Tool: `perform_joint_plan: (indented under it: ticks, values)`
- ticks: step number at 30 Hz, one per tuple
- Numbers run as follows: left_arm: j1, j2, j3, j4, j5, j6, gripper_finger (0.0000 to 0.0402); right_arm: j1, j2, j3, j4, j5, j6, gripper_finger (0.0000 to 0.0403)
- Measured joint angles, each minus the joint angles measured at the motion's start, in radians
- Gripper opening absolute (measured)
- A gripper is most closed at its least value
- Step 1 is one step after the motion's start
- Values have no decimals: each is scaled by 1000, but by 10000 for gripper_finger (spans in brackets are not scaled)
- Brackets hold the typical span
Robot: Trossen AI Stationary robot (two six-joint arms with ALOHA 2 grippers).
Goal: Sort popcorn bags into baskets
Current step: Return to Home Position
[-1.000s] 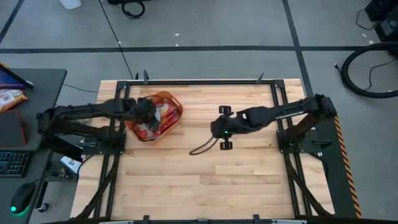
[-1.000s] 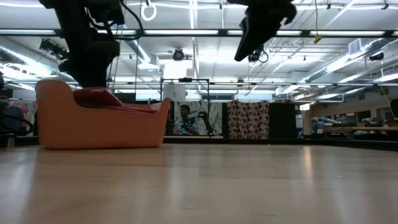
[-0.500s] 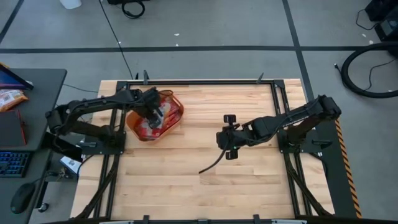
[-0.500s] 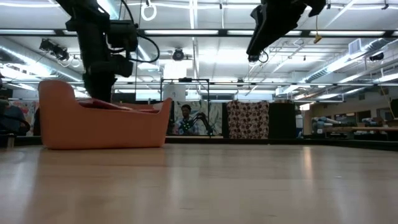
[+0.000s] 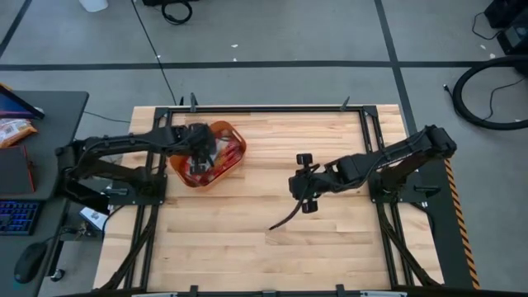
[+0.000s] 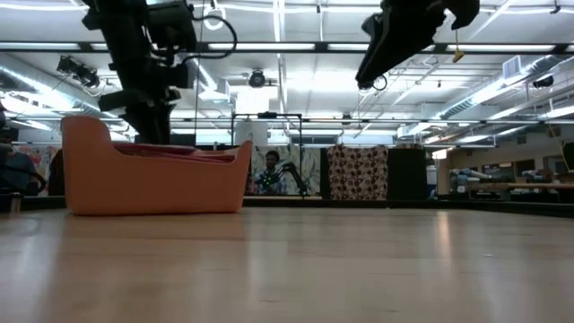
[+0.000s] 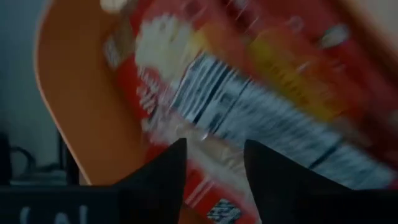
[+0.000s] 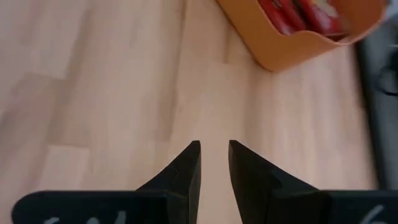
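The orange basket (image 5: 237,148) stands on its flat bottom at the table's far left, with several red popcorn bags (image 5: 211,162) lying flat inside it. My left gripper (image 5: 198,151) hovers over the basket's left half, open. Its wrist view looks down past the fingers (image 7: 214,146) at the bags (image 7: 249,93) and the basket wall (image 7: 71,93). In the low view it (image 6: 148,126) hangs just above the rim (image 6: 152,179). My right gripper (image 5: 297,183) is raised over the table's middle, pointing toward the basket (image 8: 292,53), open by a narrow gap (image 8: 213,146) and empty.
A black cable (image 5: 285,216) hangs from my right arm above the wood. A metal frame (image 5: 272,107) runs along the far edge. A side desk on the left carries an orange-and-white snack packet (image 5: 12,128) and a keyboard. Bare wood lies between the arms and toward the near edge.
My left gripper has turned above the basket. A red bag that stuck up above the rim under it now lies flat inside. The basket has slid a little toward the table's right. My right gripper has moved toward the near edge and slightly right.
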Motion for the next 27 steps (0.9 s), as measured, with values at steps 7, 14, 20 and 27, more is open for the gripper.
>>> perform_joint_plan:
  ticks: [7, 14, 20, 27]
  values:
    - [-103, -79, 0, 37, -57, -100, 149, -92, -134, -239, 302, -183, 26, 87]
    - [-219, -134, -31, 240, 126, -376, 148, -160, -339, -458, 595, -240, 89, 87]
    - [-342, -220, -207, 588, 142, -368, 148, -202, -492, -656, 831, -282, 101, 87]
    - [-367, -384, -307, 750, 139, -368, 148, -298, -703, -809, 877, -298, 116, 87]
